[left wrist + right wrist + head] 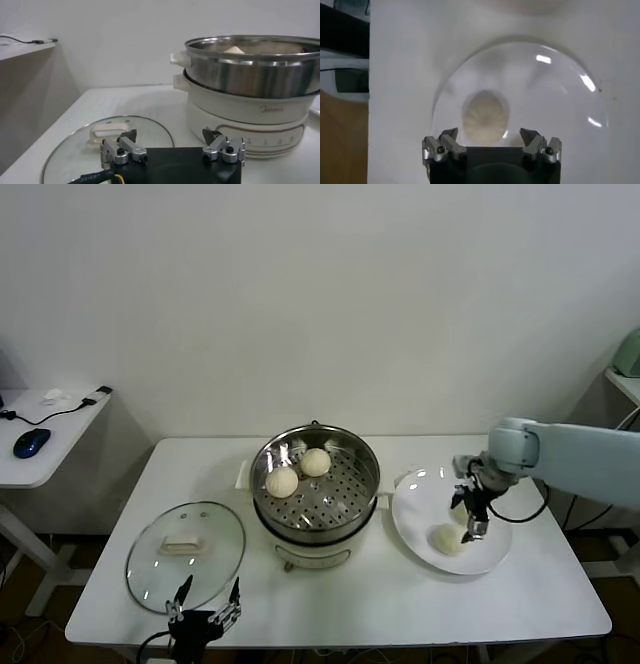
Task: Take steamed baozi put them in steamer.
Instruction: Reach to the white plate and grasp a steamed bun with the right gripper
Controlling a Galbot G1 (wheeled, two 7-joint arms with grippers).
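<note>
Two steamed baozi (282, 481) are lying side by side in the steamer (340, 494), close to its wall on the robot's left and far side, each sitting with the dome up; they are round, so no long axis is showing. The rest of the perforated floor is lying bare. The steamer is standing in the middle of the white tabletop (400, 599), and a glass lid (186, 556) is lying flat to its left. To its right a white plate (430, 494) is lying just beside the pot base, and on it one baozi (447, 539) is resting near the front part; a second one is showing only partly behind the right hand (470, 512). The right arm is reaching in from the right side, and its hand is hanging above the plate, pointing down. In the right wrist view the fingers (445, 145) are standing apart with nothing between them, and a baozi (485, 118) is lying below, between the two sides. The left hand (205, 614) is waiting low at the front edge of the tabletop, next to the lid, with fingers (122, 149) spread wide and holding nothing.
</note>
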